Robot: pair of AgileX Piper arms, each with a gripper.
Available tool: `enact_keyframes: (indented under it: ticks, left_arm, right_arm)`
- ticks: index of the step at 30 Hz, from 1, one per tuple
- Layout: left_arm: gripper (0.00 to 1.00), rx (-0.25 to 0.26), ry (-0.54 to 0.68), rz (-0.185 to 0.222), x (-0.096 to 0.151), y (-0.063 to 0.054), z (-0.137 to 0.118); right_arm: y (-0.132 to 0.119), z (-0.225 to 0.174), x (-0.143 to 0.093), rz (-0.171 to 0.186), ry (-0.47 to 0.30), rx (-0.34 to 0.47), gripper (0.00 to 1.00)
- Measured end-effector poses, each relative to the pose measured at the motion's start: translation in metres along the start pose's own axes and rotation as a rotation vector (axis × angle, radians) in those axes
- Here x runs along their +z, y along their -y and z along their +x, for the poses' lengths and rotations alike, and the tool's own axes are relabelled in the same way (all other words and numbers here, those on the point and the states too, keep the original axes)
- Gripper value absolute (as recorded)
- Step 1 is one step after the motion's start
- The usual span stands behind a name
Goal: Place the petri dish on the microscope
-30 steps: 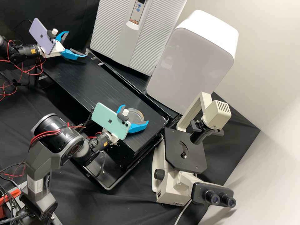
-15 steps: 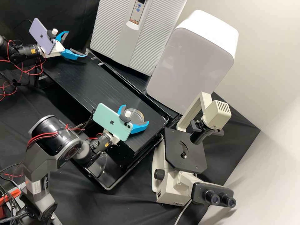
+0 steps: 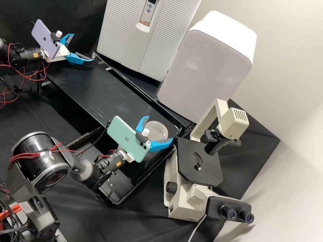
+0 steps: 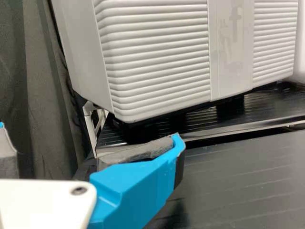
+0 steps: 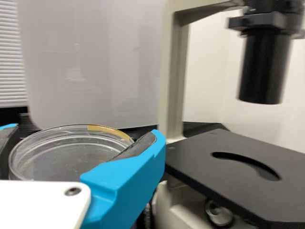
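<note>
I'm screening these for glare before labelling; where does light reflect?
High view: a pale patch on the front of the white box; right wrist view: highlights around the petri dish; left wrist view: faint sheen on the black bench.

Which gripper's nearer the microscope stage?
Right. The right gripper is close beside the microscope stage, petri dish between its fingers. The left gripper is much farther off, at the bench's opposite end, near the ribbed white unit.

Ribbed cabinet point(image 3: 116, 37), rounded white box point(image 3: 207, 67), probably a curtain point(image 4: 40, 95).
</note>
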Motion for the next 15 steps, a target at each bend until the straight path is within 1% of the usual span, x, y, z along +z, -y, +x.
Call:
enact_keyframes:
  ticks: [4,7,9,11,15]
  left_arm:
    - [1.0,0.0,0.0,0.0,0.0,0.0,0.0]
    - [1.0,0.0,0.0,0.0,0.0,0.0,0.0]
    - [1.0,0.0,0.0,0.0,0.0,0.0,0.0]
    - [1.0,0.0,0.0,0.0,0.0,0.0,0.0]
    - [1.0,0.0,0.0,0.0,0.0,0.0,0.0]
  right_arm:
    - [-0.009,0.012,0.014,-0.023,0.051,0.037,0.0]
    - [-0.015,0.023,0.025,-0.05,0.087,0.069,0.0]
    - [-0.019,0.03,0.032,-0.056,0.111,0.089,0.0]
    - [-0.024,0.038,0.041,-0.071,0.141,0.114,0.0]
    - [-0.03,0.049,0.054,-0.082,0.18,0.143,0.0]
